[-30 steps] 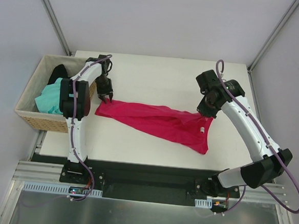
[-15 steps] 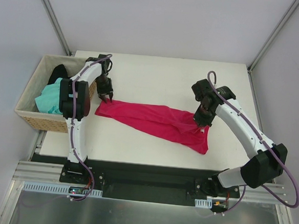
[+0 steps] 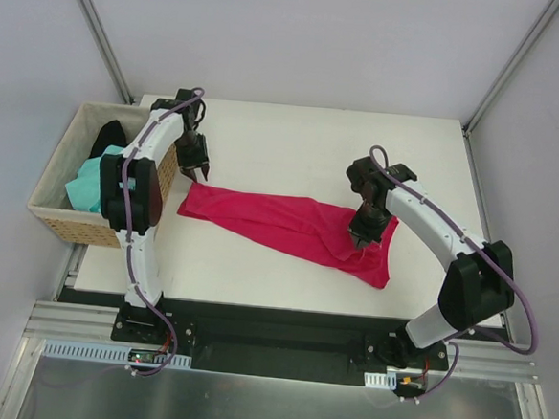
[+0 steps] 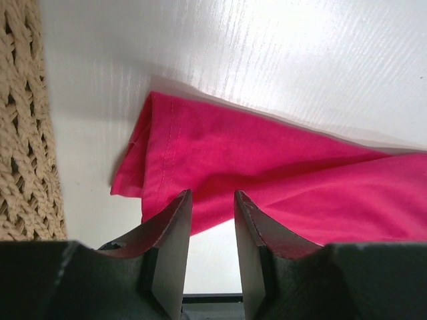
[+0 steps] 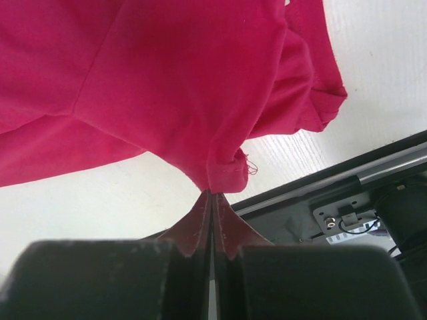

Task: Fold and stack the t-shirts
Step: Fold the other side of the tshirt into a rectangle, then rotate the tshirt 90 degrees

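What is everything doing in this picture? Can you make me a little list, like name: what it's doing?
Red shirt: lying stretched out and rumpled on the table, not folded yet
Right gripper: shut, pinching a bunched bit of the red shirt
Left gripper: open, near the shirt's left end, holding nothing
Basket: at the table's left edge
Green shirt: in the basket
Black shirt: in the basket, behind the green one
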